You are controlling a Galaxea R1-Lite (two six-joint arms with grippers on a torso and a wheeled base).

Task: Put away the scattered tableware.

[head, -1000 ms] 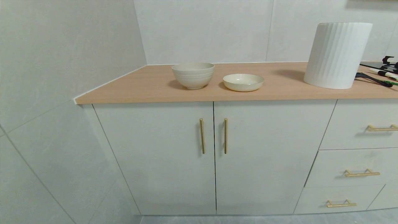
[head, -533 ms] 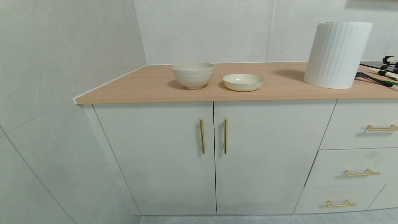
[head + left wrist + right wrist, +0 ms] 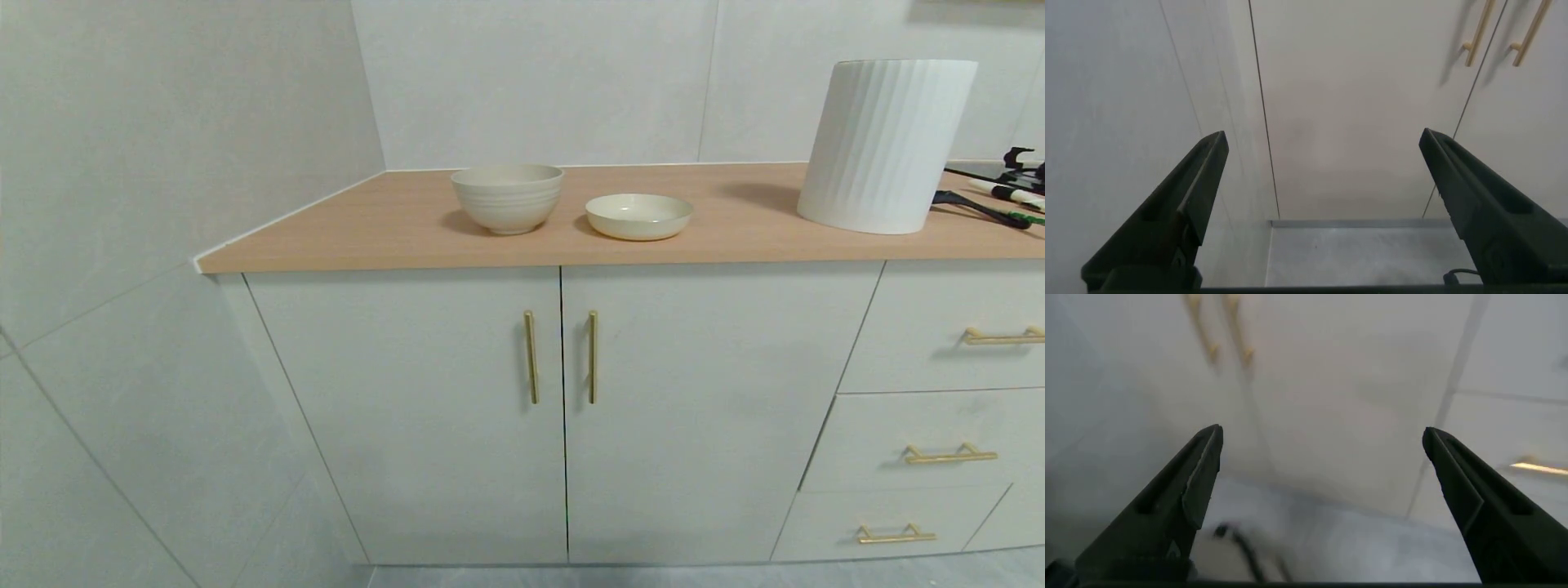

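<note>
- Head view: nothing has moved since the earlier frames. The bowl (image 3: 507,198) and the shallow dish (image 3: 639,216) sit where they sat on the wooden worktop (image 3: 367,237). The bowl is on the left and the dish is just beside it on the right, not touching. Both stand upright and empty near the front edge, above two closed cupboard doors (image 3: 408,408). A tall white ribbed container (image 3: 886,143) stands well apart to the right.
- Head view, handling: both pieces look like glazed ceramic, so they are probably stiff, smooth, a little slippery and breakable. The bowl is likely the heavier. Its rim seems the best place to take hold, with one finger inside the wall and one outside. The dish is low, so a pinch at its lip near the worktop's front edge looks most workable.
- Left wrist view: the left tool (image 3: 1323,140) is spread wide and holds nothing. It faces a cupboard door (image 3: 1355,106) low down, with the grey floor (image 3: 1355,253) close by. I judge the bowl and dish to be well apart from it, higher up on the worktop.
- Right wrist view: the right tool (image 3: 1323,434) is also wide open and empty. It points at the blurred cupboard front, with the gold handles (image 3: 1204,327) in sight. It too appears low down, well away from the tableware.
</note>
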